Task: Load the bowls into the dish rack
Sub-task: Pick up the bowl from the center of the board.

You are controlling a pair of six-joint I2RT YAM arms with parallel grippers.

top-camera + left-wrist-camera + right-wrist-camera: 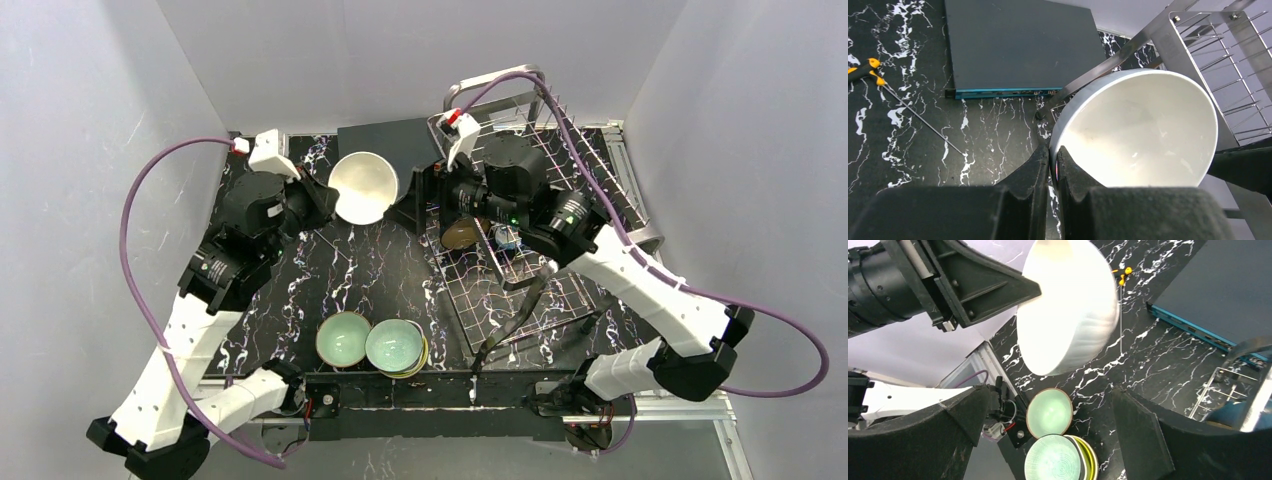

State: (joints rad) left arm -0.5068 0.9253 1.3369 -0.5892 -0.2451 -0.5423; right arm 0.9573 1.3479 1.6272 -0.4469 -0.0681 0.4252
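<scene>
White glossy bowl (363,187) hangs tilted midair just beside the shiny steel wire dish rack (1188,55), rim pinched tight by the left gripper (1053,152). The right gripper (1050,392) gapes empty facing it, probably for a handoff.

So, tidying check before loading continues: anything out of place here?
A thin metal rod tool with a yellow-and-black handle lies on the black marbled table beside the flat dark-teal box; it is no dishware. Nothing looks spilled or broken.
</scene>
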